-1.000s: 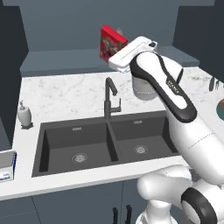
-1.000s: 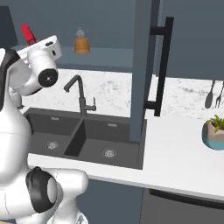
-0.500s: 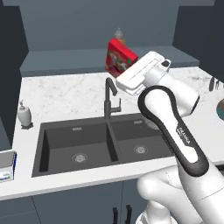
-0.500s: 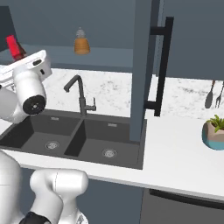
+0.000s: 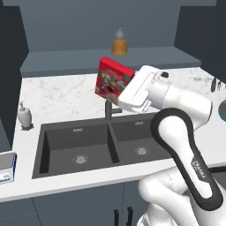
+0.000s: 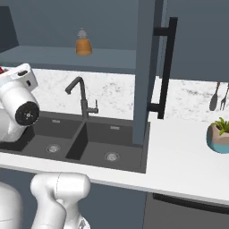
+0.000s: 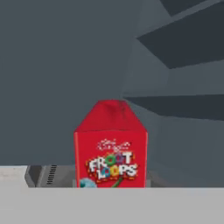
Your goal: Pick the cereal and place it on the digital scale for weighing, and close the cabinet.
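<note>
The cereal point(image 5: 112, 81) is a red box with a dotted print, held tilted in the air above the faucet point(image 5: 108, 109). My gripper point(image 5: 120, 93) is shut on it from the right. The hand view has the box point(image 7: 111, 151) upright at centre, my fingertips hidden. A red sliver of the cereal point(image 6: 2, 71) peeks out past my hand at the far left. The digital scale point(image 5: 6, 167) lies low on the counter's front left edge. The cabinet's slate-blue door point(image 6: 145, 53) stands open with its black bar handle point(image 6: 166, 67) facing out.
An amber bottle point(image 5: 119, 44) stands on the open cabinet's shelf. A white soap dispenser point(image 5: 24, 117) is left of the double sink point(image 5: 79, 145). On the right counter are a potted plant point(image 6: 219, 134) and hanging utensils point(image 6: 219, 96).
My arm has carried the cereal out of the cabinet, down and toward me, so it now hangs over the faucet. The scene has not shifted.
</note>
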